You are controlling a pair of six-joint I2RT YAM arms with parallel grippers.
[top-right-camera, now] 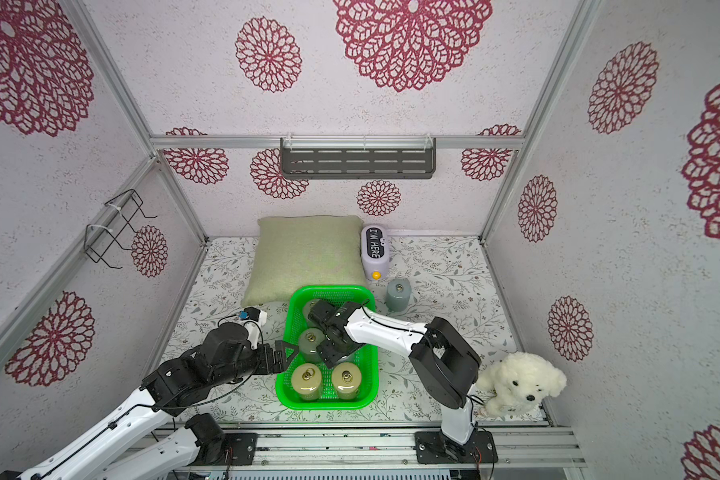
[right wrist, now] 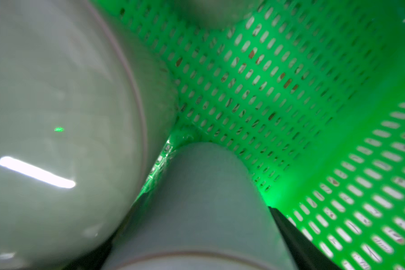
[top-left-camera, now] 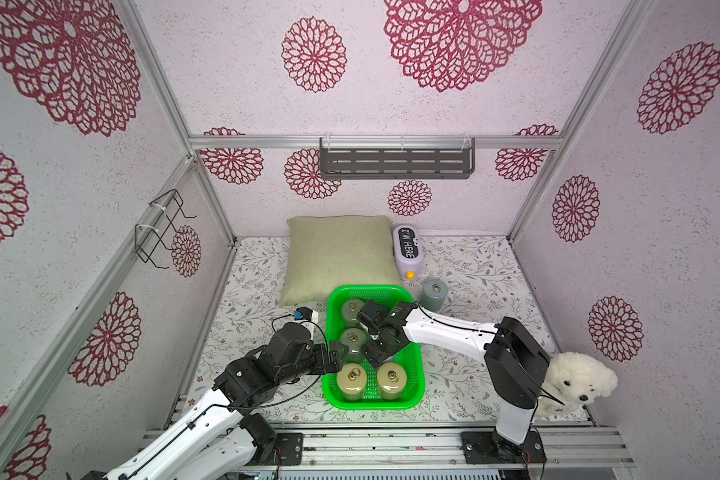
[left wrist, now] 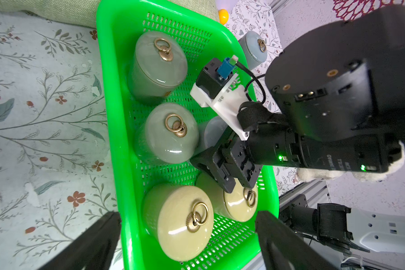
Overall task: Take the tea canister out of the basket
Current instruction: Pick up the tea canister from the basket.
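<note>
The right gripper (top-left-camera: 371, 338) is clamping the grey canister (right wrist: 197, 198) — standing in the basket (top-left-camera: 373, 405) beside 1 green canister (right wrist: 56, 117) — while the left gripper (top-left-camera: 336, 357) is gaping empty; a tilted lift would be risking slippage or toppling that neighbour.

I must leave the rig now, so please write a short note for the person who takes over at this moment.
Left hand: open, empty, at the basket's left rim.
Right hand: down in the basket, closed on a grey-blue canister, not yet lifted out.
Done: a second canister stands on the table beside the basket.
Left: lift out the held one; four other canisters stand inside.
</note>
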